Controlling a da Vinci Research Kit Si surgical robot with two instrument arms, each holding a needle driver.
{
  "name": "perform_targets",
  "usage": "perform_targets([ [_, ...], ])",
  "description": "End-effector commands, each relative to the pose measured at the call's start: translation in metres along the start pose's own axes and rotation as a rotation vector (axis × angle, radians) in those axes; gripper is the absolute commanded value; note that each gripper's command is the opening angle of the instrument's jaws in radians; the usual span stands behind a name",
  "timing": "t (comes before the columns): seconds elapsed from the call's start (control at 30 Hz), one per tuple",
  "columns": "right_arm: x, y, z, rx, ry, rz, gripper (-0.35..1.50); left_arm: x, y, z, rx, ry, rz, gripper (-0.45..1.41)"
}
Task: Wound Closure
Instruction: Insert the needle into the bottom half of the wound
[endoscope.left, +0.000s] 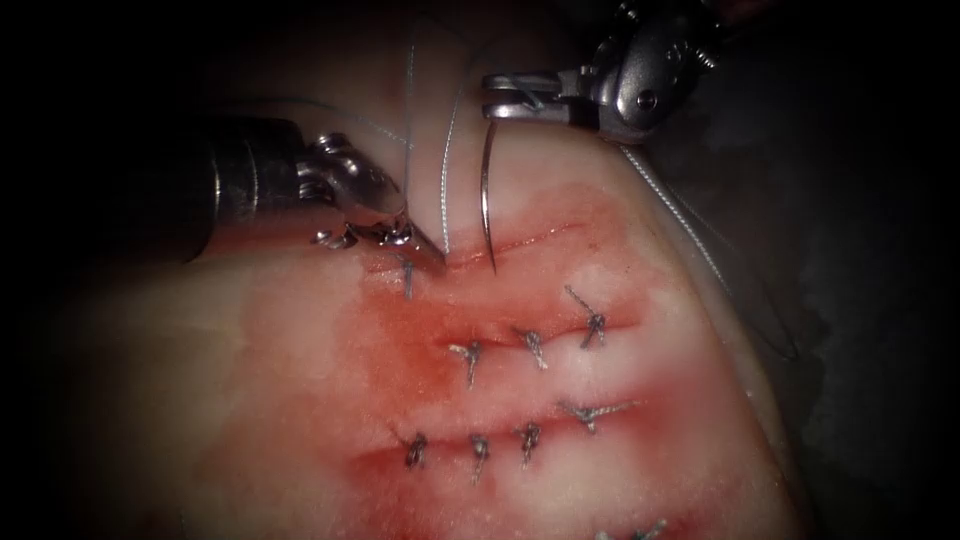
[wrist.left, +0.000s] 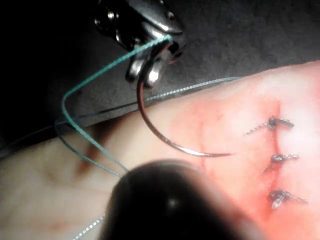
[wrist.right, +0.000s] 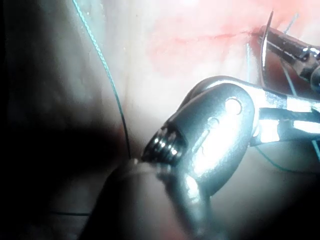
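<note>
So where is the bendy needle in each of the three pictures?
Endoscope view: the needle hangs from the right tool, gripped near its thread end, its point down by the top cut.
Left wrist view: the needle curves out from the right tool's jaws over the tissue.
Right wrist view: the needle shows as a thin dark arc beside the left tool.
Shared landmark: the cut under the needle's point.

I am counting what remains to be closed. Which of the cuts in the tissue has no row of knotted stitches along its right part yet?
The uppermost cut, where the curved steel needle hangs from the right tool.
</note>
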Motion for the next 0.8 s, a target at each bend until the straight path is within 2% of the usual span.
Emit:
perform_targets([
  [0.03,0.0007,-0.0001,0.0006,-0.001,-0.003,-0.003,-0.35,-0.001,0.0006,0.0005,0.003,0.002,-0.003,-0.45],
  [0.33,0.0008,-0.0002,0.0005,-0.002,-0.004,-0.004,-0.35,-0.0036,0.0019,0.0018,0.03,0.138,-0.054,-0.45],
  [0.47,0.0008,-0.0002,0.0005,-0.002,-0.007,-0.007,-0.35,-0.0045,0.0021,0.0027,0.126,0.217,-0.086,-0.45],
  [0.57,0.0008,-0.0002,0.0004,-0.003,-0.008,-0.007,-0.35,-0.003,0.0021,0.0028,0.167,0.294,-0.121,-0.45],
  [0.8,0.0008,-0.0001,0.0006,-0.003,-0.005,-0.004,-0.35,-0.0009,0.0031,0.0021,0.176,0.365,-0.172,-0.45],
])
